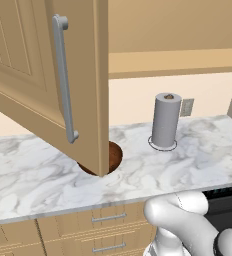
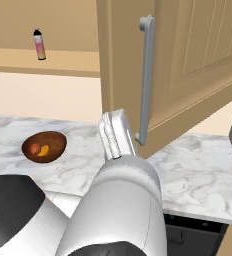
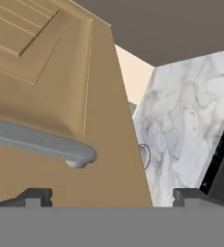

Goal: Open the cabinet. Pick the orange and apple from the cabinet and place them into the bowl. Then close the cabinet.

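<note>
The cabinet (image 2: pixel 188 65) door stands swung out over the marble counter (image 1: pixel 33 175), its grey handle (image 3: pixel 41 142) just ahead of the jaws (image 3: pixel 111 198), which are spread wide and hold nothing. The orange (image 2: pixel 44 150) and apple (image 2: pixel 34 148) lie together in the bowl (image 2: pixel 55 141) on the counter.

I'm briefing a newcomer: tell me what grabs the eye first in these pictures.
The open cabinet door swings out over the marble counter, its long grey handle upright. On the counter sits the bowl with the apple and orange inside. The end effector hangs open just below the handle's end.
</note>
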